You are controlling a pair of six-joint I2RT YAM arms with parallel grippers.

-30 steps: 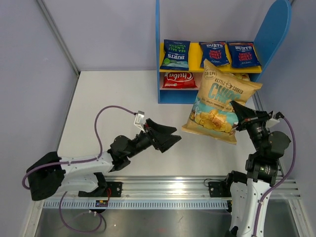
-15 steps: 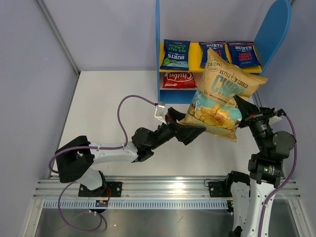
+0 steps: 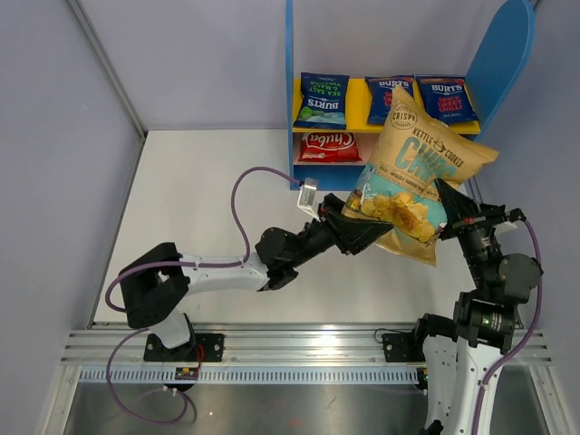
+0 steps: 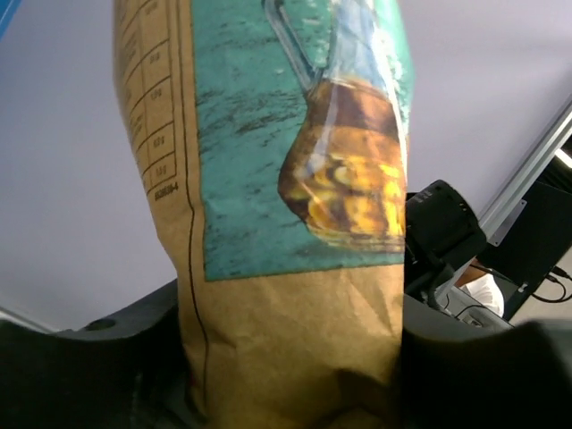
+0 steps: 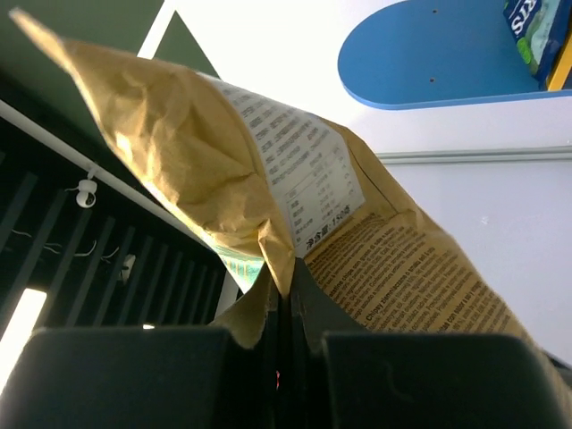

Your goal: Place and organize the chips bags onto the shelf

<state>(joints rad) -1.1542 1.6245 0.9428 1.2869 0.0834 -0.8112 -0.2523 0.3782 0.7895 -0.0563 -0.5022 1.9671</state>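
Note:
A large tan-gold chips bag [image 3: 421, 172] hangs tilted in the air in front of the shelf [image 3: 290, 91]. My right gripper [image 3: 444, 195] is shut on the bag's right edge, with the crimped paper [image 5: 357, 232] pinched at my right gripper [image 5: 284, 331]. My left gripper [image 3: 367, 231] has its jaws half open, closing on the bag's lower left end; in the left wrist view the bag [image 4: 295, 223] fills the space between the fingers [image 4: 483, 366]. Three blue Burts bags [image 3: 322, 100] [image 3: 385, 91] [image 3: 446, 98] stand on the yellow board. A red-white Chuba bag [image 3: 328, 145] lies on the board below.
The shelf's tall rounded blue side [image 3: 503, 50] rises right behind the held bag and shows in the right wrist view [image 5: 429, 54]. The white tabletop [image 3: 208, 181] lies to the left. A metal rail [image 3: 299, 349] runs along the near edge. Grey walls enclose the table.
My left arm reached right and up from mid-table to the bag's lower left end and its jaws are closing there. The right gripper lifted the bag slightly toward the shelf.

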